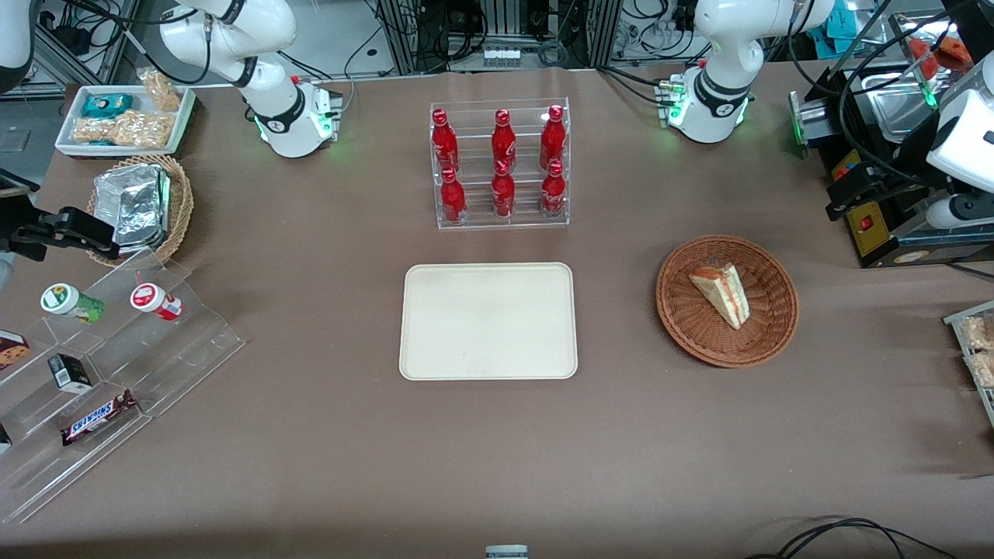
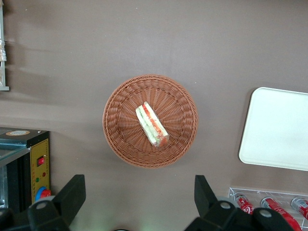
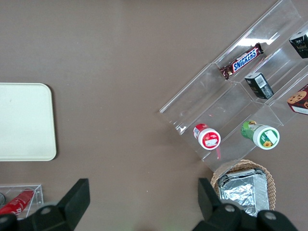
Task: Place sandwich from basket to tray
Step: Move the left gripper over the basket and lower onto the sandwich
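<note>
Nearest the front camera, toward the parked arm's end of the desk (image 1: 311, 466), a clear stepped acrylic stand (image 1: 116, 373) carries a Snickers bar (image 1: 99, 418), a small dark box (image 1: 70, 373) and two capped cups, one green (image 1: 71, 302) and one red (image 1: 155, 301)

Farther in, the cream tray (image 1: 488, 321) lies flat in the middle of the desk with nothing on it. Beside it, toward the working arm's end and well apart from it, sits the reddish-brown basket (image 1: 727, 301); the sandwich (image 1: 722, 293) lies inside it, near the centre (its red-orange and green layers show edge-on in the left wrist view (image 2: 151, 124))

Farther still, a clear rack (image 1: 501, 164) holds six red bottles (image 1: 502, 140) in two rows. Toward the parked arm's end, a lighter wicker basket (image 1: 180, 203) holds foil packs (image 1: 133, 206), and farther from the camera than that sits a white tray of snacks (image 1: 124, 120)

The end effector (image 2: 139, 192) hangs high above the desk, looking down on the basket (image 2: 150, 120), its two fingers (image 2: 72, 192) spread wide apart and holding nothing; the tray's corner (image 2: 276, 129) shows beside the basket there
</note>
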